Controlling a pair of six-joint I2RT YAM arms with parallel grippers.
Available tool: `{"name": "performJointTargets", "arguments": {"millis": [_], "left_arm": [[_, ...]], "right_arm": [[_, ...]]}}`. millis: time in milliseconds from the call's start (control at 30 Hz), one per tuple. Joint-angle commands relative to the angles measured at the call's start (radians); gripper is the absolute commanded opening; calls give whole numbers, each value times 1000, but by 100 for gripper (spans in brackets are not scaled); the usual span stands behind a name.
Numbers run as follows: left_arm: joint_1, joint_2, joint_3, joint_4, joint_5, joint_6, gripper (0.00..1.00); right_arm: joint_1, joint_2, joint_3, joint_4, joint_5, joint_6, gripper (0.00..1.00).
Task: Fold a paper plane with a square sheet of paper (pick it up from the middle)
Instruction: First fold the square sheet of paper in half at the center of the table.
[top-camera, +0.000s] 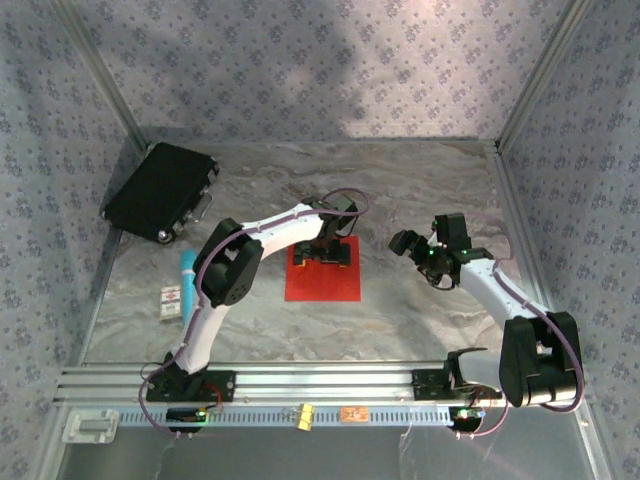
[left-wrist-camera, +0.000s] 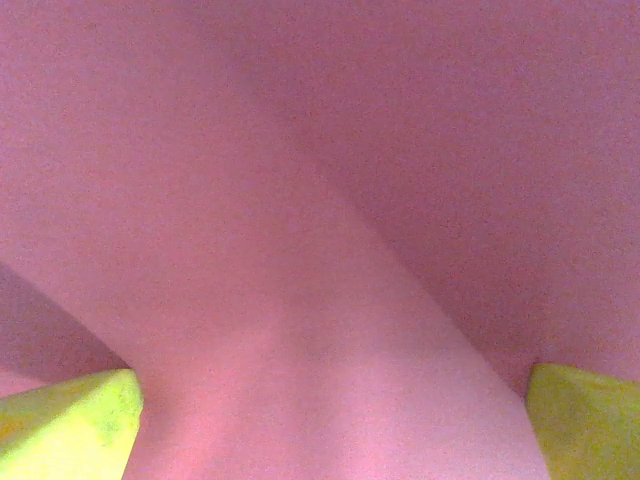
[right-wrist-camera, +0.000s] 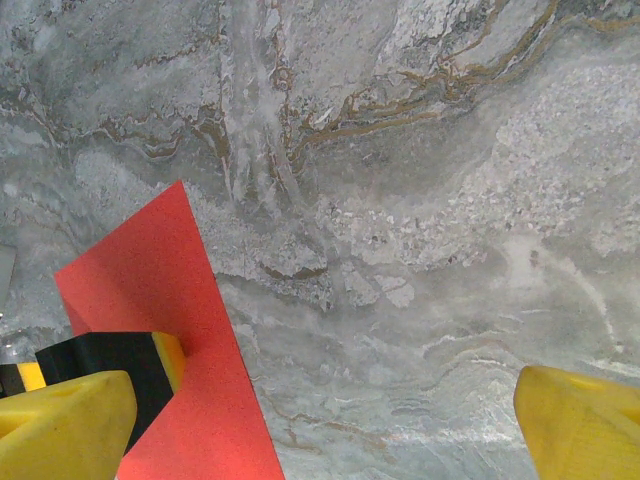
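Note:
The square sheet of paper (top-camera: 322, 282) is bright red and lies flat on the marble table (top-camera: 420, 300), mid-table. My left gripper (top-camera: 322, 255) is lowered onto the sheet's far half, jaws wide open. In the left wrist view the red paper (left-wrist-camera: 300, 200) is very close, with the yellow fingertips (left-wrist-camera: 70, 425) far apart and the left gripper (left-wrist-camera: 330, 405) holding nothing. My right gripper (top-camera: 405, 243) hovers open to the right of the sheet. In the right wrist view the right gripper (right-wrist-camera: 325, 420) is over bare marble, with the paper's (right-wrist-camera: 190, 340) edge at the left.
A black rectangular case (top-camera: 160, 190) lies at the back left. A blue-tipped tool (top-camera: 188, 272) and a small card (top-camera: 171, 300) sit left of the left arm. An aluminium rail (top-camera: 330, 380) runs along the near edge, with a tiny orange tag (top-camera: 352, 414). Patterned walls enclose the table.

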Motion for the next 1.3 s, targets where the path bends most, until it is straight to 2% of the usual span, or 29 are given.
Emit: {"name": "performJointTargets", "arguments": {"millis": [0, 500, 733, 1000, 1267], "left_arm": [[-9, 44, -48, -2, 23, -2, 97], [-18, 30, -40, 1, 4, 6, 93], [-22, 3, -51, 22, -16, 8, 83], [-23, -62, -103, 97, -19, 27, 62], [-23, -103, -136, 168, 16, 60, 48]], "right_arm": [[2, -2, 15, -32, 2, -11, 99], [2, -6, 15, -37, 1, -11, 99], [2, -12, 17, -37, 2, -9, 99], [4, -17, 21, -43, 13, -4, 99], [5, -34, 17, -54, 35, 5, 99]]}}
